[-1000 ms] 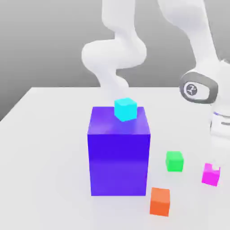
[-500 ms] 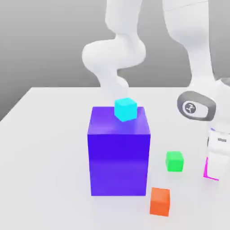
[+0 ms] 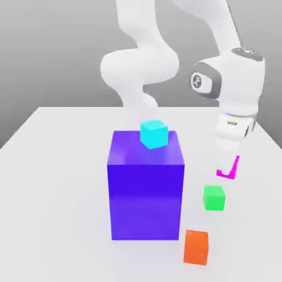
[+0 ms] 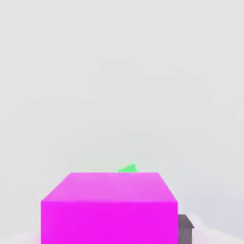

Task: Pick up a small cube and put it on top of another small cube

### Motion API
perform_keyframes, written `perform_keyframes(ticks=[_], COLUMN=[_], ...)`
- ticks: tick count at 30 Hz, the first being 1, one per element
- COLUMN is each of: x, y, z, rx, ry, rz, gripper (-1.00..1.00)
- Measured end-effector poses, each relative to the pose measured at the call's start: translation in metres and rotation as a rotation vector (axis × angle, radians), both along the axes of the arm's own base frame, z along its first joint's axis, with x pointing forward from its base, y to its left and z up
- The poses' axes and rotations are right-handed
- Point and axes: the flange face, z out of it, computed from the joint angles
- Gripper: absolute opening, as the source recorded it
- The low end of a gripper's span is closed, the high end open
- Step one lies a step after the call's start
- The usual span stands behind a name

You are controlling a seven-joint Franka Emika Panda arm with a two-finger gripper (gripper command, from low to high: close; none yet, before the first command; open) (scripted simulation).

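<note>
Claw grasping the small magenta cube, lifted off the white table.

The gripper point(image 3: 229, 167) hangs from the white arm point(image 3: 142, 60) with its jaws clenched on the small cube point(image 3: 231, 169), whose magenta body shows just under the hand in the exterior view and close before the hand camera point(image 4: 109, 208), with one dark finger pad point(image 4: 185, 228) at its side. Directly below the claw, just beside it, sits the green cube point(image 3: 213, 197). Farther down toward the near edge of the table point(image 3: 49, 182) lies the orange cube point(image 3: 196, 247). Well off to the exterior view's left of the claw stands the big blue-violet block point(image 3: 145, 193), carrying a cyan cube point(image 3: 153, 133) on its top. A round emblem point(image 3: 198, 81) marks the wrist joint above the claw; its writing cannot be read.
</note>
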Motion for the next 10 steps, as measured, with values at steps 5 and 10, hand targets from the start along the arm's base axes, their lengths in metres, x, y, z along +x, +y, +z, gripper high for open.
perform_keyframes(ticks=[5, 10], x=[0.000, 0.001], y=[-0.002, -0.006], z=[-0.035, -0.057], rx=[-0.004, -0.001], ry=[-0.004, -0.002], rz=[-0.004, -0.015], gripper=[-1.00, 1.00])
